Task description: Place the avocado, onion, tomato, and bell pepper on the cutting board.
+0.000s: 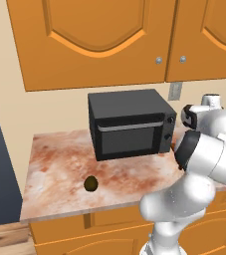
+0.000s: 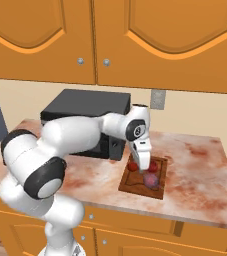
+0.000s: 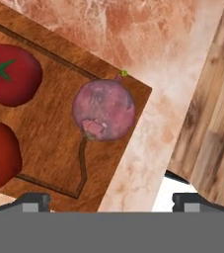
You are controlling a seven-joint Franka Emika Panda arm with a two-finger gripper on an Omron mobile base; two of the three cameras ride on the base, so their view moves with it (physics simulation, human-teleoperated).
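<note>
The cutting board [image 3: 49,133] is reddish-brown and lies on the marble counter. On it rest the pinkish-purple onion [image 3: 103,109], the tomato [image 3: 7,74] with its green star, and a second red item, the bell pepper [image 3: 0,155]. My gripper [image 3: 111,201] hangs above the onion, open, with its fingertips [image 3: 34,200] wide apart and nothing between them. From the right base view the gripper [image 2: 145,169] points down over the board [image 2: 135,189], just above the onion [image 2: 151,180]. The dark avocado [image 1: 90,184] sits alone on the counter, left of the microwave's front.
A black microwave [image 1: 129,124] stands at the back of the counter [image 1: 59,169], left of the board. Orange upper cabinets [image 2: 160,35] hang overhead. The onion lies near the board's corner, close to the counter's front edge, with wood floor [image 3: 212,123] beyond.
</note>
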